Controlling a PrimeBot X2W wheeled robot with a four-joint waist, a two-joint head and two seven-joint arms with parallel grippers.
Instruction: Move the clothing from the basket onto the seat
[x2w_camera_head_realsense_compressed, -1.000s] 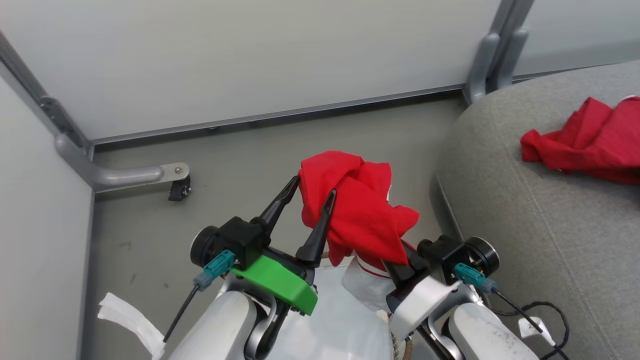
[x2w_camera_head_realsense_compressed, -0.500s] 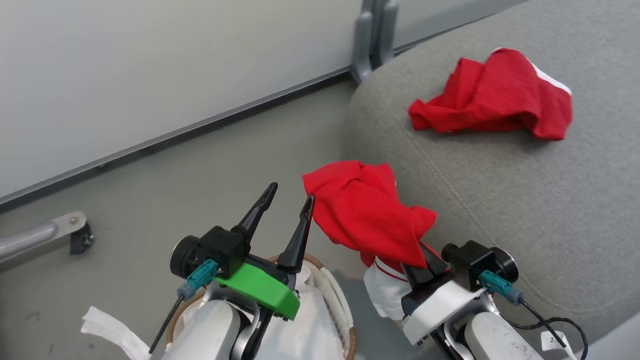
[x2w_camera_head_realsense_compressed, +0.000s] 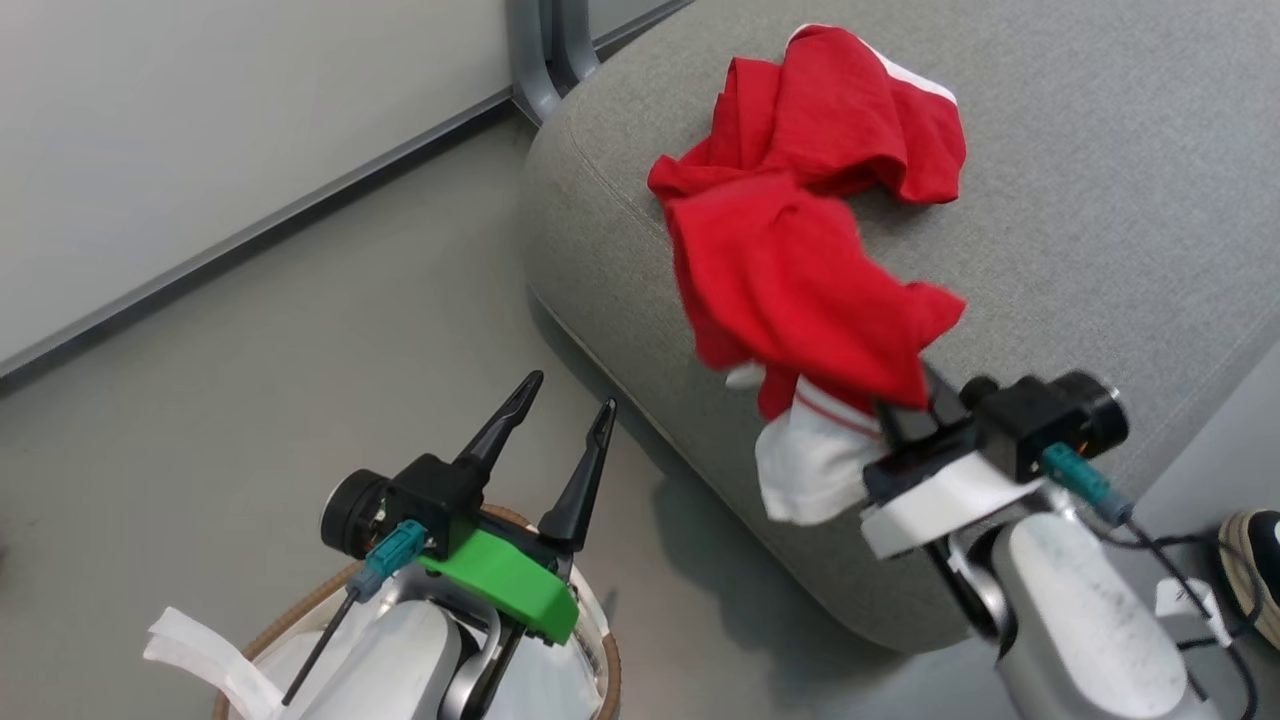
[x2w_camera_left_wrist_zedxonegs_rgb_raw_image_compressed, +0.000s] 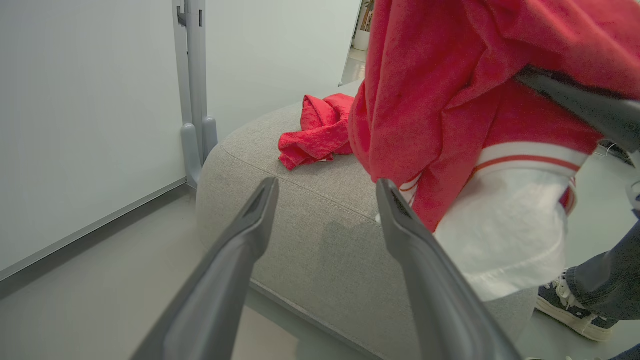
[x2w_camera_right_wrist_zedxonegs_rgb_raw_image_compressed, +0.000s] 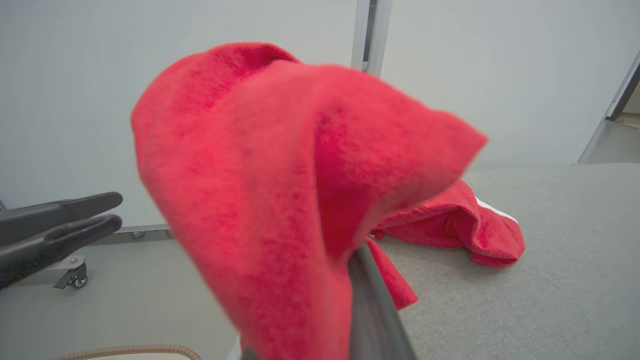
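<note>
**Fig. Setting: robot test bay or lab, not a home.** Evidence:
- (a) Plain pale partition panels (x2w_camera_head_realsense_compressed: 200, 120) form the walls, joined by a grey metal post (x2w_camera_head_realsense_compressed: 540, 60).
- (b) In the right wrist view, a metal foot w/ a caster (x2w_camera_right_wrist_zedxonegs_rgb_raw_image_compressed: 75, 280) sits at the panel base, i.e. the partitions can roll.
- (c) The floor (x2w_camera_head_realsense_compressed: 250, 380) is smooth, grey and uncovered.
- (d) Household items serve as props: the seat (x2w_camera_head_realsense_compressed: 1100, 200), the basket (x2w_camera_right_wrist_zedxonegs_rgb_raw_image_compressed: 135, 348) and the clothing (x2w_camera_head_realsense_compressed: 790, 290).
- (e) A person's sneaker (x2w_camera_left_wrist_zedxonegs_rgb_raw_image_compressed: 570, 312) & jeans leg stand just beside the seat, at the frame edge.
</note>
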